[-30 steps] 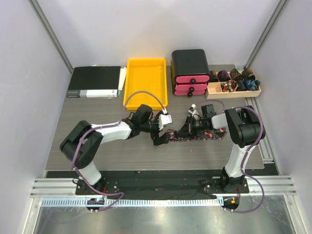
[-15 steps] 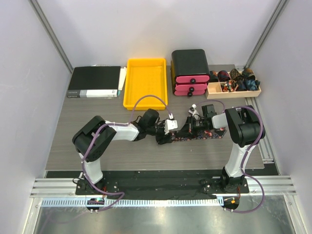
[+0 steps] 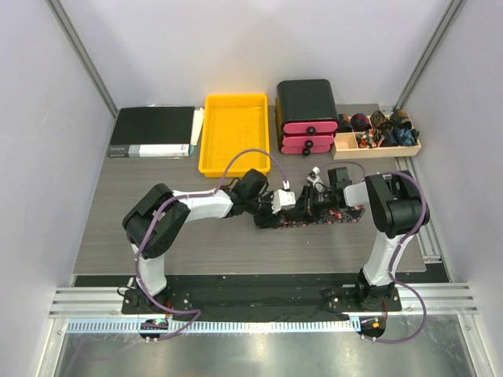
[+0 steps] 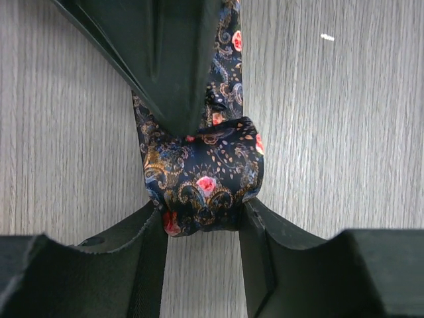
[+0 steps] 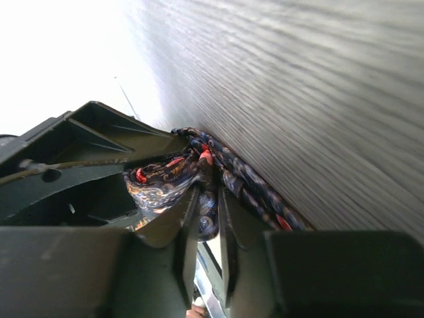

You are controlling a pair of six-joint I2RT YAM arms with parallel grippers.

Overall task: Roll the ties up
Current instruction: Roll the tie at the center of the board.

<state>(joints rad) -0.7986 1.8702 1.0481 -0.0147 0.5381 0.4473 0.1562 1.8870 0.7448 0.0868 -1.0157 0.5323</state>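
At the back left of the counter (image 3: 118, 228) lie a black binder (image 3: 153, 129) and a yellow tray (image 3: 234, 135). Mid-counter, the left fingers (image 4: 252, 232) are partly closed, pressing both sides of the rolled end of the tie (image 4: 202, 175). The rest of the tie stretches flat to the right. The right fingers (image 5: 189, 228) stand a narrow slit apart with a fold of tie between them; whether they pinch it cannot be told.
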